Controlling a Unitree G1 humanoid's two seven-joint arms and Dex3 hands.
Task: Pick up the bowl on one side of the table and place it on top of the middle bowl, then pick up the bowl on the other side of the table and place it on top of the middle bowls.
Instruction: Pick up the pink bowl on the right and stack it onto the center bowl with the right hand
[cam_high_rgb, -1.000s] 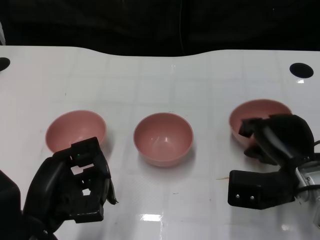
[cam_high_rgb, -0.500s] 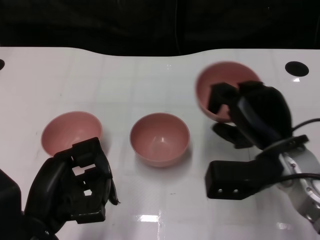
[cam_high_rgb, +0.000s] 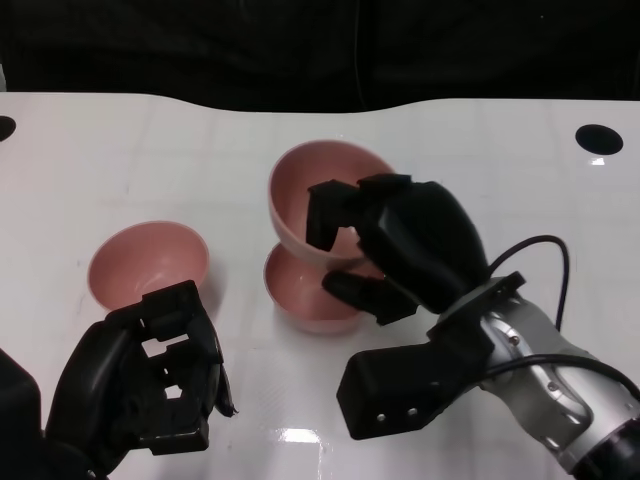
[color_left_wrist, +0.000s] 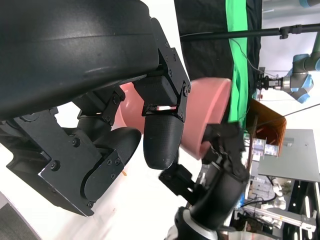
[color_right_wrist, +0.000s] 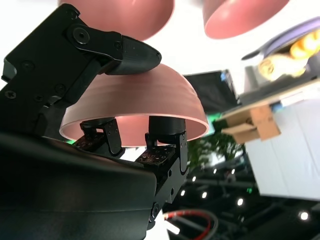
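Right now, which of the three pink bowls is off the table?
The bowl in the right hand. It is lifted and tilted above the middle bowl, fingers over its rim. The left bowl sits on the table, untouched.

The head camera looks steeply down on the white table (cam_high_rgb: 480, 170) from close behind both hands. Each wrist camera sits tight behind its own hand, rolled over, the black shell filling the frame's left. All three views share the raised pink bowl (cam_high_rgb: 318, 198) at centre (color_left_wrist: 212, 115) (color_right_wrist: 145, 107).
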